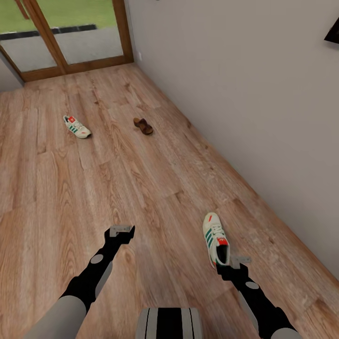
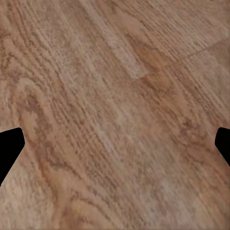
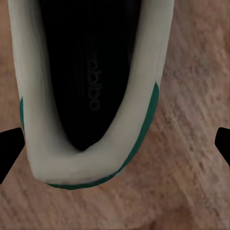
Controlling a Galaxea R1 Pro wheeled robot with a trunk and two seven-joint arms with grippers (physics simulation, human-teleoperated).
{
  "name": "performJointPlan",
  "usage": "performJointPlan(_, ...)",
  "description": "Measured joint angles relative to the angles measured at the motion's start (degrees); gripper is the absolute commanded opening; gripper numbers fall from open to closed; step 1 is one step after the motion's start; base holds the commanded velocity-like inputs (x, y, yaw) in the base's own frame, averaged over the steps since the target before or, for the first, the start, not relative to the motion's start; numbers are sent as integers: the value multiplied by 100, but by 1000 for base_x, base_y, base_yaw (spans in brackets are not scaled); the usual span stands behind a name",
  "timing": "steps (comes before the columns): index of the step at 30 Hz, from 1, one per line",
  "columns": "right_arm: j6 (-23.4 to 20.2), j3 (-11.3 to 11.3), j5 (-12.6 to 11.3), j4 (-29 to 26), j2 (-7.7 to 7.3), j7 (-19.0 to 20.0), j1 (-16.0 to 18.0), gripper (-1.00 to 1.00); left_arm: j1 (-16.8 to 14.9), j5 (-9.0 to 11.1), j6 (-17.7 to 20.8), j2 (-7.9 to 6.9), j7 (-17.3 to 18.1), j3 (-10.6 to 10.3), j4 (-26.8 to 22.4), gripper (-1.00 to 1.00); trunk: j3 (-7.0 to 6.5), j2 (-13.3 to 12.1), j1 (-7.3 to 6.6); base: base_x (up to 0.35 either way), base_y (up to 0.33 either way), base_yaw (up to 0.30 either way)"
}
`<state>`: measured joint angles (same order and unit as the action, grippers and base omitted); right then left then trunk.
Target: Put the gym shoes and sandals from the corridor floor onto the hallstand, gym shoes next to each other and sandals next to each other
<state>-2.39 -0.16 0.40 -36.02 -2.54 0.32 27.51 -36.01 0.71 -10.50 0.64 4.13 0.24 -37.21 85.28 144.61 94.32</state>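
Hovering over near gym shoe (image 1: 215,238), right gripper (image 3: 115,143) spread wide, empty. Shoe light, soft-walled; stiff heel collar likely best hold.

I see light brown wood-grain plank flooring (image 1: 141,188) with darker swirling knots, and on it a near white lace-up sneaker (image 1: 215,239) with green side stripes, a red tongue label and a black lining. A matching far white sneaker (image 1: 76,126) shows green stripes and a red-orange tongue label, beside a small brown leather sandal (image 1: 143,125). The off-white plain wall (image 1: 245,94) meets warm wood-framed glass doors (image 1: 70,37).
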Motion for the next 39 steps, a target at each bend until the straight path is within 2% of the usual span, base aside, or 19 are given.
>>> performJointPlan(26, 0, 0, 0, -10, 0, 7, 0, 100, 0, -13, 8, 15, 28, -8, 33, 100, 0, 0, 2, 8, 32, 0)
performJointPlan(31, 0, 0, 0, -10, 0, 8, 0, 100, -8, -8, 19, 13, 28, -8, 34, 100, 110, 6, 15, 0, 0, 0)
performJointPlan(39, 0, 0, 0, -10, 0, 8, 0, 100, -8, -10, 17, 22, 28, -9, 34, 100, 111, 7, 14, 0, 0, 0)
